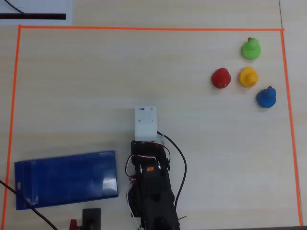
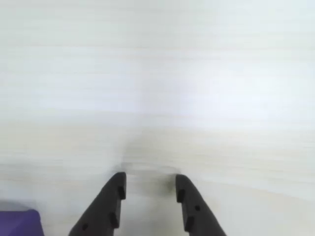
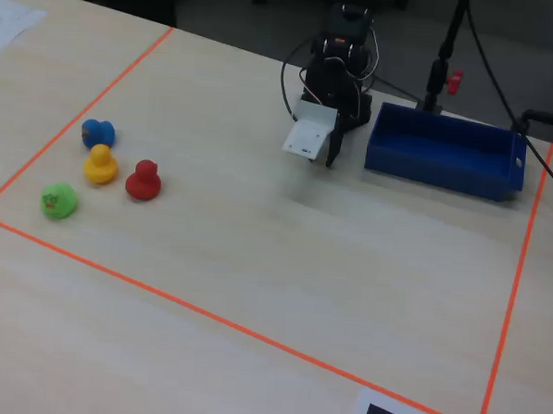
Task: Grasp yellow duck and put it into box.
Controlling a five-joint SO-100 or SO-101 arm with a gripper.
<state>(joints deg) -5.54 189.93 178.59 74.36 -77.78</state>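
The yellow duck (image 1: 248, 76) stands on the table at the far right of the overhead view, among the other ducks; in the fixed view it (image 3: 100, 164) is at the left. The dark-blue box (image 1: 66, 179) lies at the lower left of the overhead view, beside the arm; in the fixed view its wall (image 3: 441, 165) is right of the arm, and a corner (image 2: 17, 223) shows in the wrist view. My gripper (image 2: 150, 181) is open and empty, low over bare table, far from the ducks. In the fixed view it (image 3: 332, 150) hangs just left of the box.
A red duck (image 1: 221, 78), a green duck (image 1: 250, 49) and a blue duck (image 1: 266, 97) stand close around the yellow one. Orange tape (image 1: 144, 28) frames the work area. A white camera block (image 1: 145, 122) rides on the wrist. Black cables (image 1: 180, 163) trail by the arm.
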